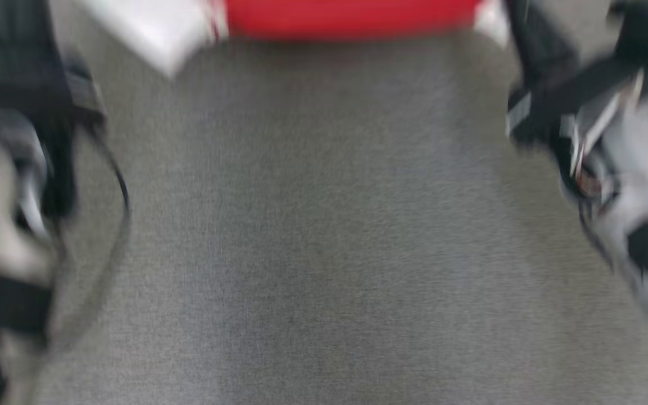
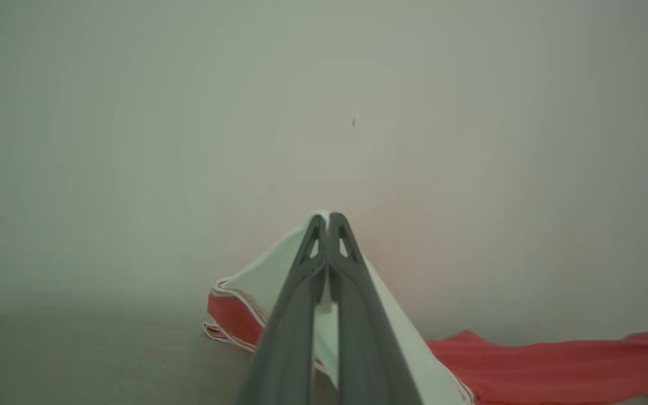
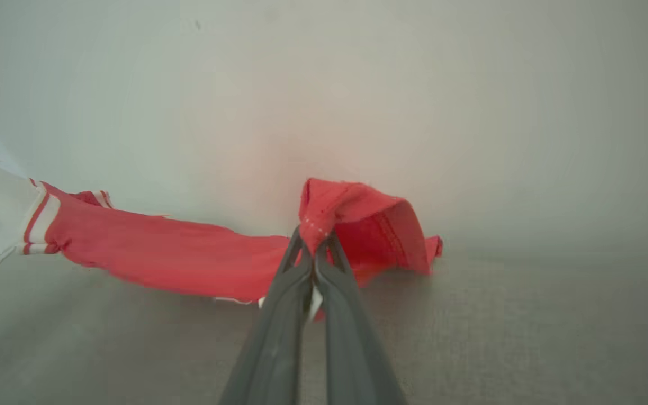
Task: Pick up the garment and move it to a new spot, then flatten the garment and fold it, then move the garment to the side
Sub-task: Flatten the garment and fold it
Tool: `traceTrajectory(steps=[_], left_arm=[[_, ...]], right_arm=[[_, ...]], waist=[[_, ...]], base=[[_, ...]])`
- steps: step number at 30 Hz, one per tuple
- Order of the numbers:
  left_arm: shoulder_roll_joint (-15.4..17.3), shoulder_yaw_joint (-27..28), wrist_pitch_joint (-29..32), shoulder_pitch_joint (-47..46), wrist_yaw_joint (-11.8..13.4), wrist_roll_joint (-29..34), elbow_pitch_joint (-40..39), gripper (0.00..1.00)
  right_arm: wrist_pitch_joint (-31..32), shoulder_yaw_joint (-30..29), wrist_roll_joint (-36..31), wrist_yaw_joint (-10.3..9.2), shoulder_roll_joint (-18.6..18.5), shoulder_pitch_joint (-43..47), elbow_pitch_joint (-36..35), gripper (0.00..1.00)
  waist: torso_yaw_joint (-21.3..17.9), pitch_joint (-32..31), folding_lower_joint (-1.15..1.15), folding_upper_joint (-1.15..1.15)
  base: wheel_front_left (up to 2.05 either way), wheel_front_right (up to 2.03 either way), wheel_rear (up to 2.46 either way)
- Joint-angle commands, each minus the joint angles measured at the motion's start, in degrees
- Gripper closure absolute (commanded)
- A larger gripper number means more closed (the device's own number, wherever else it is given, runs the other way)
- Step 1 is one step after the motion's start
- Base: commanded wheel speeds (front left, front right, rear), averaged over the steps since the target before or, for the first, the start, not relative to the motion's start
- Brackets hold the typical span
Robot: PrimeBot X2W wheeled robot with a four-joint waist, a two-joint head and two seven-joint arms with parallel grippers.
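Observation:
The garment (image 1: 346,17) is red with white parts and red stripes, and it stretches along the far edge of the grey surface in the blurred head view. In the left wrist view my left gripper (image 2: 328,216) is shut on a white part of the garment (image 2: 268,275), lifting it into a peak. My right gripper (image 3: 314,236) is shut on a bunched red edge of the garment (image 3: 352,208). Between the two grips the red cloth (image 3: 161,247) hangs low over the surface.
A grey fabric-covered surface (image 1: 324,225) spreads wide in front of me. My left arm (image 1: 26,140) with a looping black cable runs along the left edge of the head view, and my right arm (image 1: 611,140) along the right edge. A pale wall (image 3: 358,84) stands behind the garment.

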Motion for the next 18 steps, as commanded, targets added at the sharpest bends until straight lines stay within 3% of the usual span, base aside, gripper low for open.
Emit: traceTrajectory(steps=[1, 5, 9, 16, 18], left_arm=[[-0.1, 0.6, -0.1, 5.9, 1.6, -1.4, -3.4, 1.0], [-0.1, 2.5, -0.9, 25.4, 8.7, -2.0, -16.5, 1.0], [-1.6, 4.5, -2.2, 39.7, 13.0, -3.3, -22.8, 1.0], [-5.2, 4.6, -3.2, 53.4, 15.4, -3.4, -25.4, 1.0], [-5.8, 4.1, -3.4, 56.6, 15.9, -2.7, -25.2, 1.0]], right_arm=[[-0.6, 0.6, 0.4, 0.14, -0.9, 3.8, -1.8, 1.0], [-1.5, -0.2, 1.1, 0.14, -3.5, 15.1, -7.3, 1.0], [-1.0, -3.1, 3.0, 0.14, -4.1, 25.7, -10.8, 1.0], [-1.2, -9.1, 2.7, 0.12, -5.0, 39.3, -11.3, 1.0], [-1.0, -11.6, 3.3, 0.09, -3.7, 44.0, -11.4, 1.0]], waist=[[-2.3, -5.8, 0.02, 0.01], [-2.5, -8.3, 0.02, 0.01], [-1.7, -10.8, 0.02, 0.01], [0.2, -15.1, 0.02, 0.01], [1.0, -16.3, 0.02, 0.01]], base=[[0.0, 0.0, 0.0], [0.0, 0.0, 0.0], [0.0, 0.0, 0.0], [0.0, 0.0, 0.0], [0.0, 0.0, 0.0]])
